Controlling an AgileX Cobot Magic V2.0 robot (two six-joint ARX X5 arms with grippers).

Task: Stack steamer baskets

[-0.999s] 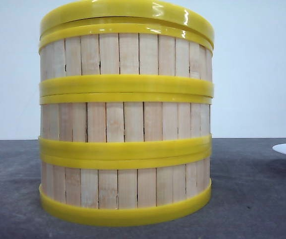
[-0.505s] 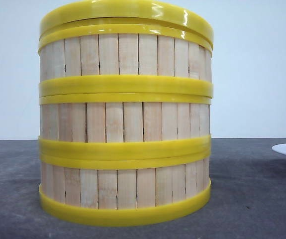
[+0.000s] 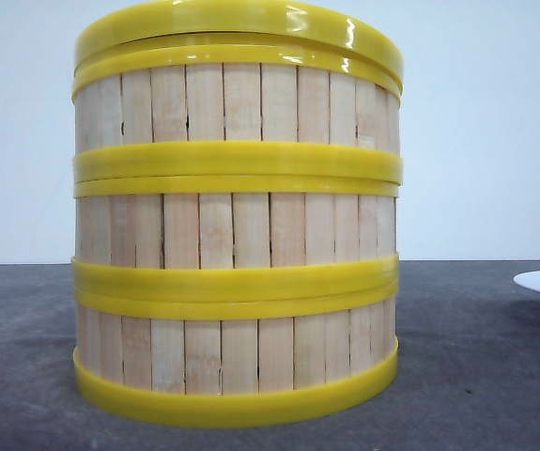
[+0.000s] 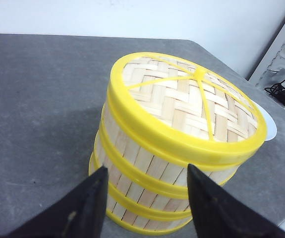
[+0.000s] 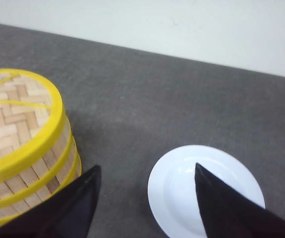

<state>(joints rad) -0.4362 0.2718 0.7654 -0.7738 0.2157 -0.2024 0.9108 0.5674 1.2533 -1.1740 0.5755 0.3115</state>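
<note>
1. The three steamer baskets stand one on top of another in a single column on the grey table, close to the front camera and filling most of its view.
2. A flat woven lid with a yellow rim sits on the top basket; seen from the front it looks slightly tilted, lifted a little at one side.
3. The yellow rings of neighbouring tiers meet closely all the way round, so the column looks square and steady.
4. The left gripper hangs just above and beside the stack, its jaws spread wide with nothing between them.
5. The right gripper is likewise parted and empty, hovering over the white plate, which lies bare on the table near the stack.
6. To my eye the stacking itself is finished; at most the lid might want seating flat.
</note>
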